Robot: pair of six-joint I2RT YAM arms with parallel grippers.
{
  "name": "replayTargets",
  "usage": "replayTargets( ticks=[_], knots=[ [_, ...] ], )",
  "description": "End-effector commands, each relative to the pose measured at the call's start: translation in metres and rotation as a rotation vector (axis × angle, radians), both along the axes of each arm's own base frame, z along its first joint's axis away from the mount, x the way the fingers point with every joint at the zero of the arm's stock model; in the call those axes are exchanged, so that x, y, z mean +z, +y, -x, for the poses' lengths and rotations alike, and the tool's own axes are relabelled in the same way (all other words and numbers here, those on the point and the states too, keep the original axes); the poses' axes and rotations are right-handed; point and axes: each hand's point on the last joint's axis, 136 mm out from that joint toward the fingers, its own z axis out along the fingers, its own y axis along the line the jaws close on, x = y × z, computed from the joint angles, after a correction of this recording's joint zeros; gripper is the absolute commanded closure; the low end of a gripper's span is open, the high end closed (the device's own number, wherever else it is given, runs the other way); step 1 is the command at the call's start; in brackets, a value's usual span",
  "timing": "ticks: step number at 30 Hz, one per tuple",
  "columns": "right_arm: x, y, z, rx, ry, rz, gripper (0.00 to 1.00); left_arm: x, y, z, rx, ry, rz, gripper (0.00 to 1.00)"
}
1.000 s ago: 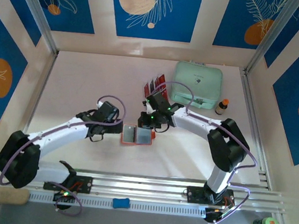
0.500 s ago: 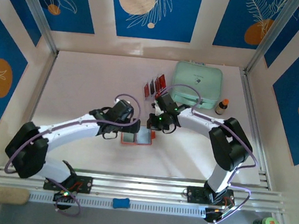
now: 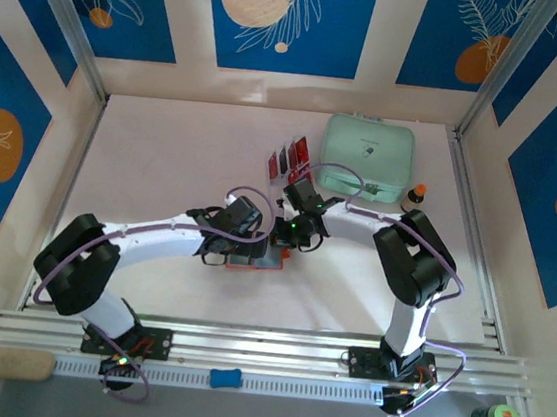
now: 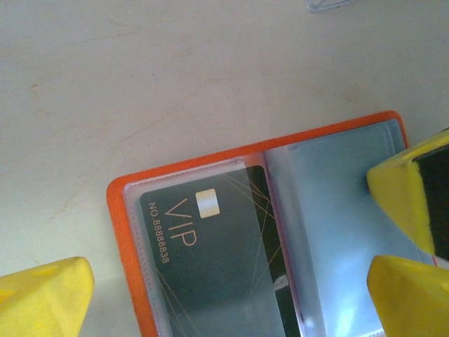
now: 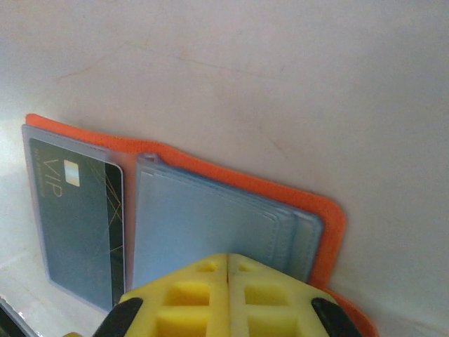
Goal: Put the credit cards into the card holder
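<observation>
One black card [image 4: 203,246] is in the card holder [image 4: 116,203], the other credit cards [image 3: 287,159] wait outside it, the left gripper [image 4: 228,298] is wide open and empty, the right gripper [image 5: 228,270] is squeezed shut on nothing

Two arms on show: white links [image 3: 144,239], black joints [image 3: 415,266], looping purple cables [image 3: 340,167], green lights [image 3: 121,362], chunky yellow fingers [image 5: 210,295].

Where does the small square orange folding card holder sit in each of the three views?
Top external: the small square orange folding card holder is mid-table, just below the picture's centre, with little more than its orange edge plain.
Left wrist: it lies open across the lower centre, orange rim uppermost.
Right wrist: it lies open, centre-left.
Shared landmark in both wrist views: the dark VIP card in its clear sleeve.
</observation>
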Motion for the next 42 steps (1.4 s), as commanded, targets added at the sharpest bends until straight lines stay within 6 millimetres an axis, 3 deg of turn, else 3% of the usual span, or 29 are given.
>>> replayTargets(
  ticks=[1, 16, 25, 36, 42],
  knots=[
    [-0.002, 0.010, 0.009, 0.027, 0.030, -0.008, 0.99, -0.008, 0.003, 0.003, 0.000, 0.001, -0.022, 0.00],
    [0.004, 0.015, 0.009, 0.023, 0.028, -0.014, 0.99, -0.034, 0.020, 0.010, -0.016, 0.022, -0.111, 0.00],
    [0.034, 0.010, 0.006, -0.006, -0.034, -0.028, 0.99, -0.047, 0.025, 0.017, -0.012, 0.041, -0.122, 0.02],
    [0.033, 0.001, 0.012, -0.072, -0.084, 0.025, 0.99, -0.020, 0.014, 0.010, -0.012, -0.016, -0.029, 0.00],
    [0.022, 0.001, 0.006, -0.091, -0.091, 0.051, 0.99, -0.007, 0.005, 0.007, -0.020, -0.035, 0.015, 0.00]
  ],
)
